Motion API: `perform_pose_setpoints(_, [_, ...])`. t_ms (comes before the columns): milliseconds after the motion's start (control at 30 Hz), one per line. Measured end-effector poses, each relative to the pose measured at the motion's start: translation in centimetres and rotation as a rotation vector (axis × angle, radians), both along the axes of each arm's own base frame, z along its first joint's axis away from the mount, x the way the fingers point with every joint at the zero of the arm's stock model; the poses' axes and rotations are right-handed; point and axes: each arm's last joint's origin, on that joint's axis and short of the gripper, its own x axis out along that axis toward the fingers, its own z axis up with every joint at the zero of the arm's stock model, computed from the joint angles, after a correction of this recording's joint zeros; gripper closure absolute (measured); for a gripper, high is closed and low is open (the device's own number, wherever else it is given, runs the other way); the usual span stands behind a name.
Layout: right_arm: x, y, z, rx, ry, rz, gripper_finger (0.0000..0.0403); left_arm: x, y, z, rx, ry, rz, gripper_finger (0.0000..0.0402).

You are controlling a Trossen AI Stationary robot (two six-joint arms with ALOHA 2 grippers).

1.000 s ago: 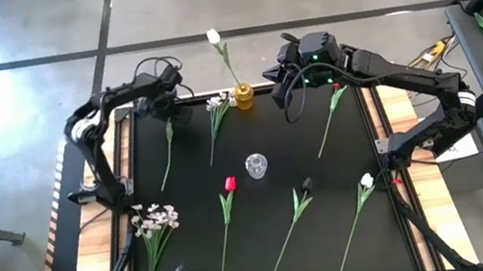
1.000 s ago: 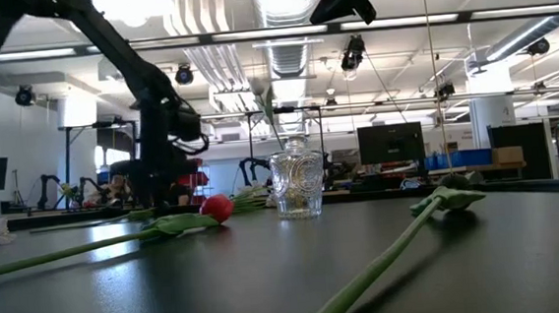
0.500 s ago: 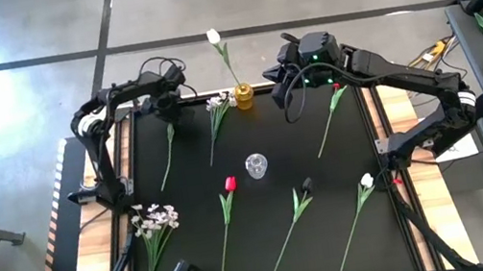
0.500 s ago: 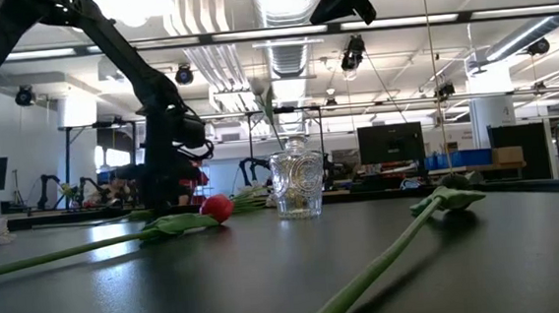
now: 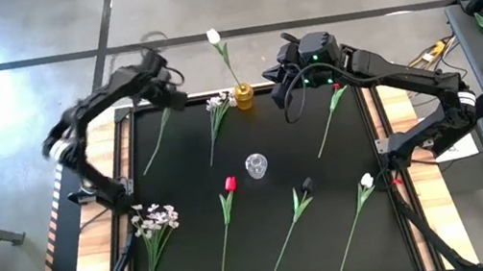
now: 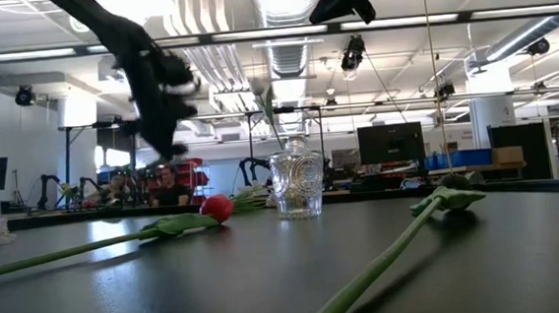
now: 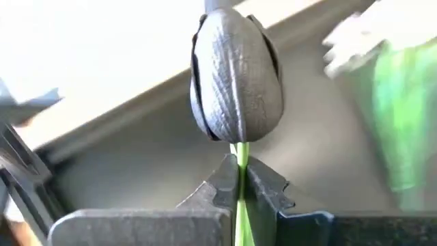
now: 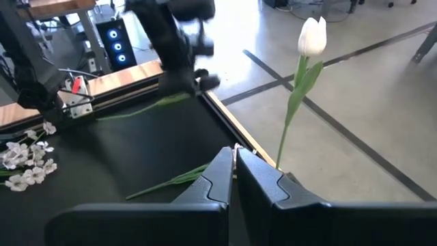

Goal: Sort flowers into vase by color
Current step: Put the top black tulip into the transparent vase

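Black table (image 5: 188,163) strewn with flowers (image 5: 225,201)

The left arm (image 5: 88,116) is motion-blurred from above, so its hand cannot be made out there. In the left wrist view the dark tulip's (image 7: 235,82) stem is cut off below the fingers (image 7: 222,188). In the right wrist view the white tulip's (image 8: 312,35) stem base is hidden behind that hand (image 8: 235,164)
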Motion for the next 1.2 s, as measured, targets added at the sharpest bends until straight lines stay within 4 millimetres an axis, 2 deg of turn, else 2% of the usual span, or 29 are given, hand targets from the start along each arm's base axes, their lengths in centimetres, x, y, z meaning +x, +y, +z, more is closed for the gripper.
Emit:
perform_pose_setpoints(100, [0.2,0.2,0.1,0.015,-0.022,0.029,0.0390,-0.8,-2.1,3.5,0.162,-0.190,-0.030,0.0400])
perform_pose_setpoints(200, [0.8,0.5,0.3,0.083,-0.091,0.110,0.0390,-1.8,-4.5,5.8,0.290,-0.428,-0.058,0.0401])
perform_pose_setpoints(400, [3.7,1.2,-0.4,0.100,-0.190,0.223,0.0390,-2.9,-9.4,8.6,0.559,-0.872,-0.256,0.0401])
perform_pose_setpoints(500, [5.4,1.3,-1.1,0.093,-0.228,0.245,0.0390,-2.9,-11.4,9.4,0.629,-1.024,-0.327,0.0401])
perform_pose_setpoints(667, [7.5,1.2,-1.8,0.102,-0.273,0.274,0.0379,-2.4,-13.6,10.4,0.662,-1.106,-0.429,0.0401])
perform_pose_setpoints(833, [8.8,1.1,-1.4,0.109,-0.289,0.307,0.0322,-1.0,-14.7,12.4,0.691,-1.131,-0.548,0.0401])
perform_pose_setpoints(1033, [10.0,0.8,-0.5,0.137,-0.318,0.354,0.0252,1.4,-14.7,14.4,0.647,-1.142,-0.698,0.0401])
perform_pose_setpoints(1200, [10.5,0.8,-0.4,0.163,-0.274,0.355,0.0235,3.6,-14.0,14.6,0.589,-1.151,-0.777,0.0402])
